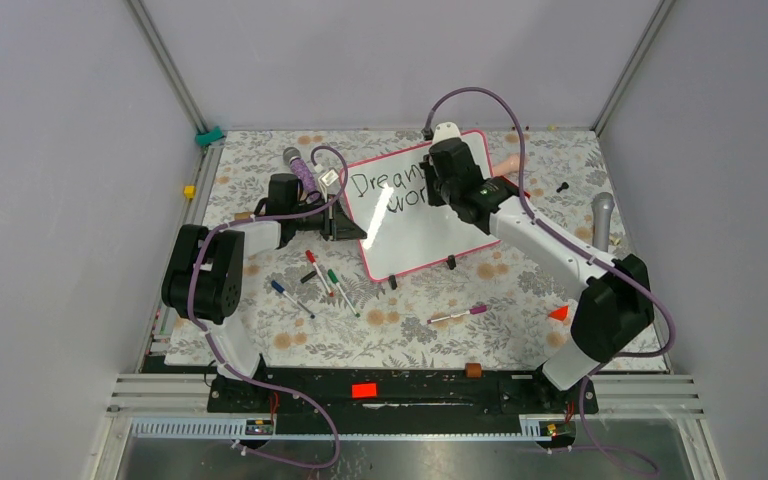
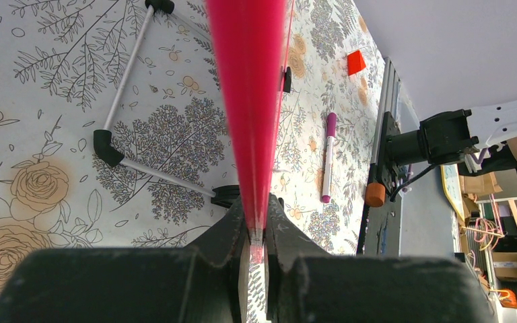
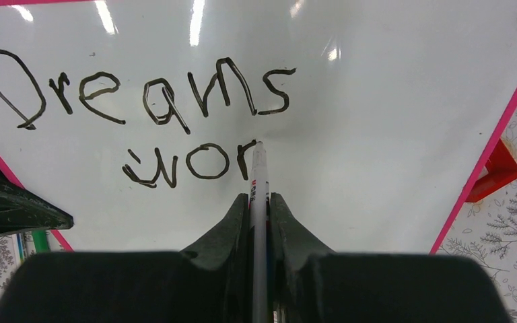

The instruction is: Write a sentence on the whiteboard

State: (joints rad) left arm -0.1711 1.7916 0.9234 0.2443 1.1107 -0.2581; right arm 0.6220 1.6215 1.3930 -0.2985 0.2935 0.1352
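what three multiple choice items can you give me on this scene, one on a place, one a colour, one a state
1. Where is the tip of the marker in the right gripper? A) by "wor" in the sentence B) above "Dreams" C) in the air
2. Colour of the whiteboard frame? A) blue B) pink-red C) green
3. The left gripper is: A) open B) shut on the whiteboard's edge C) shut on a pen
A: tip touches beside the "r". B: rim shows pink-red. B: fingers pinch the pink rim.
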